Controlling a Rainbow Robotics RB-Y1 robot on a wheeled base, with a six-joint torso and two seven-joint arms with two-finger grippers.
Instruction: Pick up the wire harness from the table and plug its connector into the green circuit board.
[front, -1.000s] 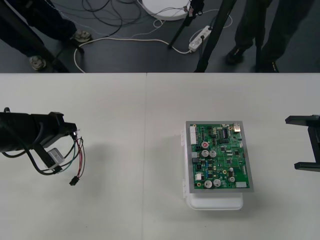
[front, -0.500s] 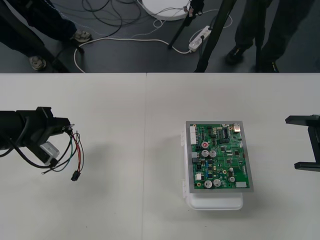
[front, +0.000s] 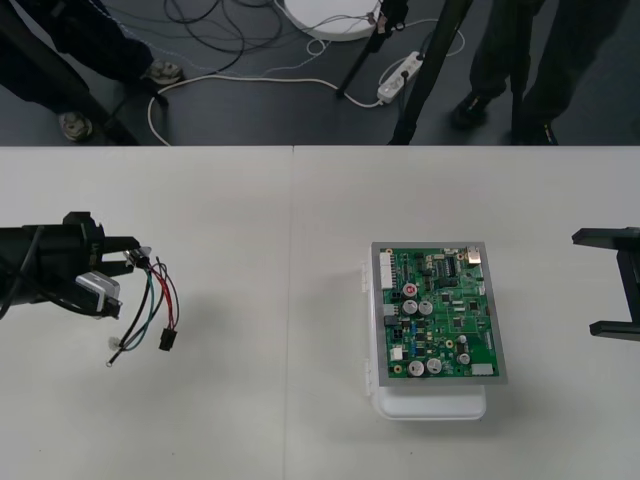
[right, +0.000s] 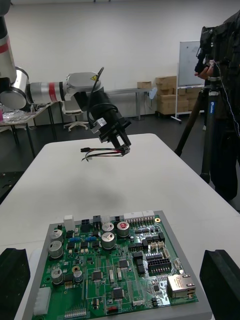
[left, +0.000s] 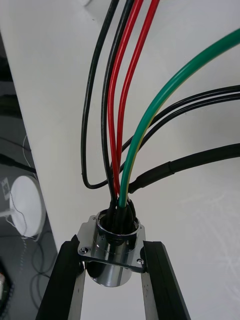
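The pale desk (front: 300, 230) carries the green circuit board (front: 440, 312), which lies flat on its white base (front: 430, 403) in the desk's right half, nearer the right edge than the left and well apart from both grippers. A strip of the base juts out from under the board on the side toward the near edge. The left arm reaches in over the left edge, about midway between the far and near edges. Its left gripper (front: 128, 255) is clamped on the wire harness (front: 152, 300). In the left wrist view the two black fingers (left: 67, 280) close from either side on the flange of the round metal socket (left: 112, 250). The right gripper (front: 603, 284) waits at the right edge with its fingers (right: 220, 280) spread wide apart, the board lying in front of them. The harness hangs from the left gripper close to the left edge. In the right wrist view it is lifted clear of the desk's surface and far from the board. Its wires (left: 125, 125), red, black and green, rise out of the socket in a bundle and fan out, trailing toward the near edge. The small black plug (front: 167, 341) dangles at their end, free in the air. Just beside it, toward the left edge, one thin wire ends in a small pale tip (front: 112, 347).
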